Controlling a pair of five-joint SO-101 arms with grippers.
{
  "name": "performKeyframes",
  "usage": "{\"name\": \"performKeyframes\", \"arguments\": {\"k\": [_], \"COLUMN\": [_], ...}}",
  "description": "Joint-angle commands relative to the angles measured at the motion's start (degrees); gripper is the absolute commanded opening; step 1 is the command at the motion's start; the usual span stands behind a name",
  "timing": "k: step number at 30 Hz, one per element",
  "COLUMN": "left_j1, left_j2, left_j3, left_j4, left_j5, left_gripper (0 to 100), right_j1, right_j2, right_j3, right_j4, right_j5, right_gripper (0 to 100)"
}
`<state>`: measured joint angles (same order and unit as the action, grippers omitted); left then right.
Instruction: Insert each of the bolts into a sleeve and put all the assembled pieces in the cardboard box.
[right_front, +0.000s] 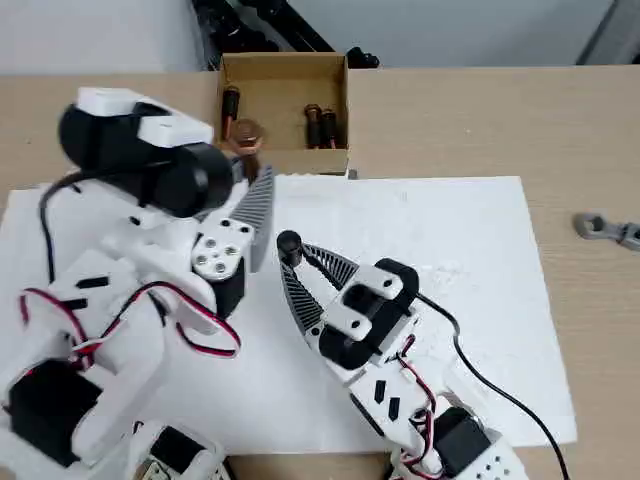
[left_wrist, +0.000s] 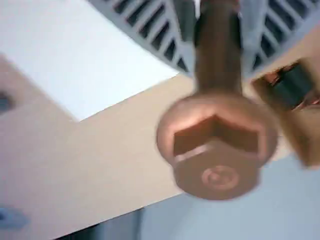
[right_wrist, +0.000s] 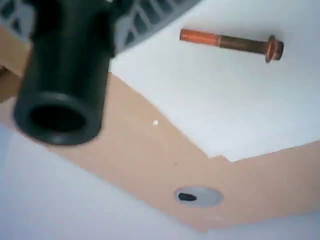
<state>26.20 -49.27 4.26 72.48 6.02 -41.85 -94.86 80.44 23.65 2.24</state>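
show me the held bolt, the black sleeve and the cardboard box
held bolt (left_wrist: 217, 145), left wrist view, hex head
black sleeve (right_wrist: 70, 65), right wrist view, side wall
cardboard box (right_front: 283, 68), high view, far wall

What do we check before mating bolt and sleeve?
1. Grip on bolt, left jaws: ok.
2. Grip on sleeve, right jaws: ok.
3. Bore of sleeve unblocked: ok.
4. Alignment of bolt and sleeve: not ok, apart in the high view.
5. Threaded tip of bolt free: cannot tell, hidden between jaws.
6. Room in box: ok.
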Motion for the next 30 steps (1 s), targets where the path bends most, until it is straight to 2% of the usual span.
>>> {"name": "performKeyframes", "arguments": {"k": [1,4,9,15,23,30], "left_j1": [3.1,4.7,5.7,5.7,5.7,5.8], "left_j2": [0.3,0.3,0.2,-0.2,-0.3,-0.3], "left_j3": [1.5,3.3,4.3,8.3,15.3,15.3], "left_j4": [-4.1,-4.4,-4.6,-7.2,-14.7,-12.7], "left_j5": [0.4,0.5,6.1,5.5,5.5,5.2], "left_gripper": [1,1,1,1,1,1], "right_j1": [3.3,4.7,4.7,4.7,4.7,4.7], "right_j2": [-0.5,-0.5,-0.5,-0.4,-0.4,-0.4], "right_j3": [-0.5,-0.4,-0.4,-0.3,-0.3,-0.4], "right_j4": [-1.7,-1.5,-1.8,-1.8,-1.8,-1.6], "right_j5": [-3.5,-4.1,-4.2,-4.2,-4.2,-4.2], "right_gripper": [0.2,0.2,0.2,0.2,0.2,0.2]}}
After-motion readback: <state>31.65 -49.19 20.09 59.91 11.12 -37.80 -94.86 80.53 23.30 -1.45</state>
